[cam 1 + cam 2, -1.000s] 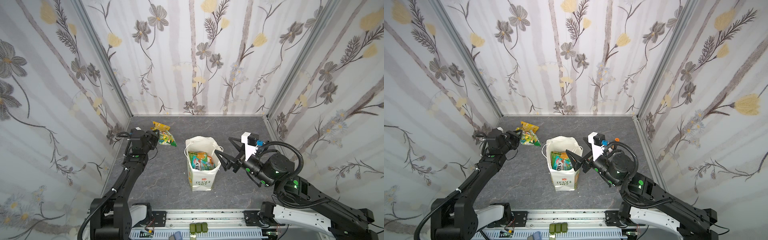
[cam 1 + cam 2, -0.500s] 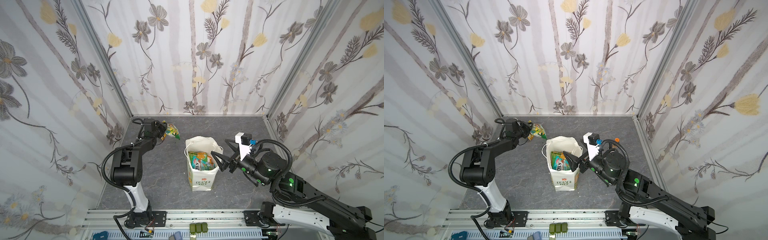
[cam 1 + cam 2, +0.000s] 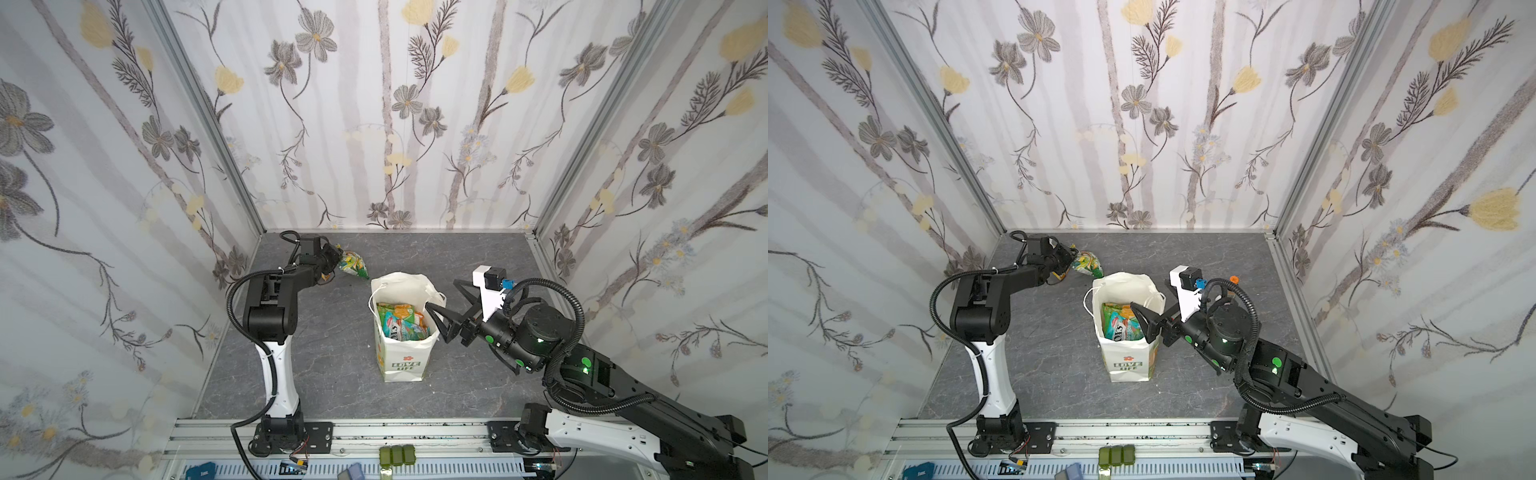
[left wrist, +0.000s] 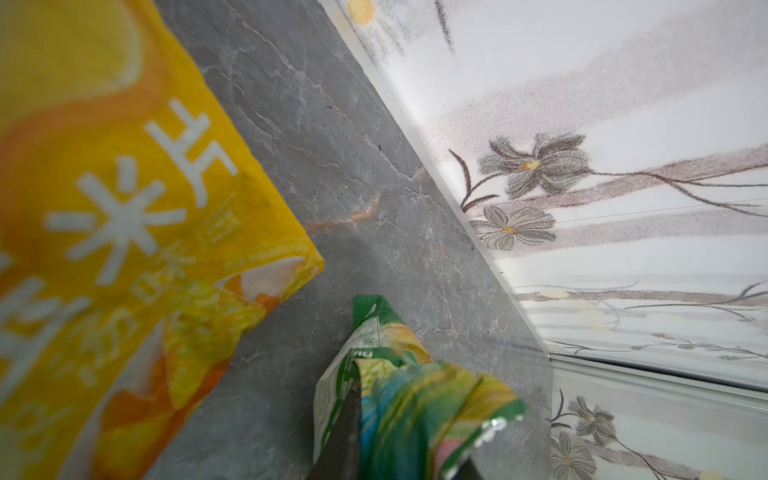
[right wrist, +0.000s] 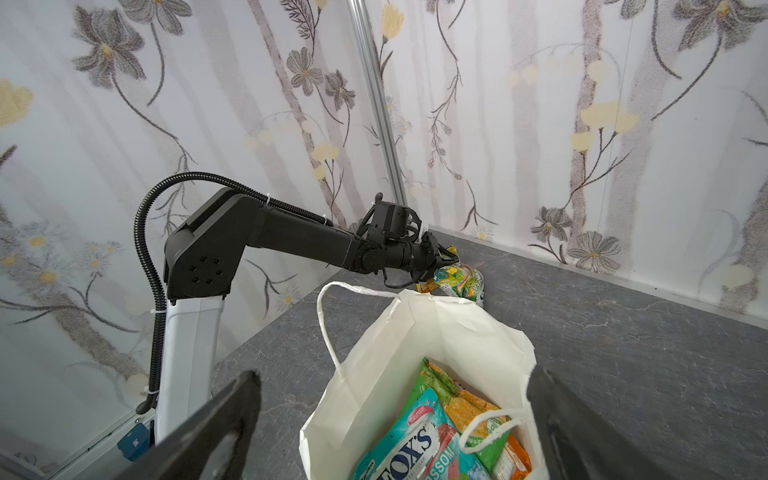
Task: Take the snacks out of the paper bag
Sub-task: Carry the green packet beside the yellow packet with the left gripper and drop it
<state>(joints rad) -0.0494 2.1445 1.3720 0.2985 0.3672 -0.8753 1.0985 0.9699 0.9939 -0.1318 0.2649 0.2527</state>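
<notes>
The white paper bag (image 3: 401,365) (image 3: 1129,361) (image 5: 374,353) stands upright in the middle of the floor. It holds snacks (image 3: 401,322) (image 3: 1121,324): a teal packet (image 5: 399,444) and a green-orange one (image 5: 469,407). My right gripper (image 3: 442,294) (image 3: 1150,295) (image 5: 392,403) is open wide at the bag's right rim, one finger over the mouth and one outside. In the back left corner my left gripper (image 3: 334,266) (image 3: 1068,264) (image 4: 407,449) is shut on a green packet (image 3: 353,266) (image 3: 1088,264) (image 4: 399,395), low over the floor. A yellow packet (image 4: 104,208) lies beside it.
Flowered walls (image 3: 395,124) close the cell on three sides, and the left gripper is close to the back left corner post (image 5: 374,104). A metal rail (image 3: 374,432) runs along the front. A small orange cap (image 3: 1234,279) shows behind my right arm.
My left arm has carried the green packet lower and to the right, toward the bag. My right gripper, still open, has barely moved at the bag's mouth.
</notes>
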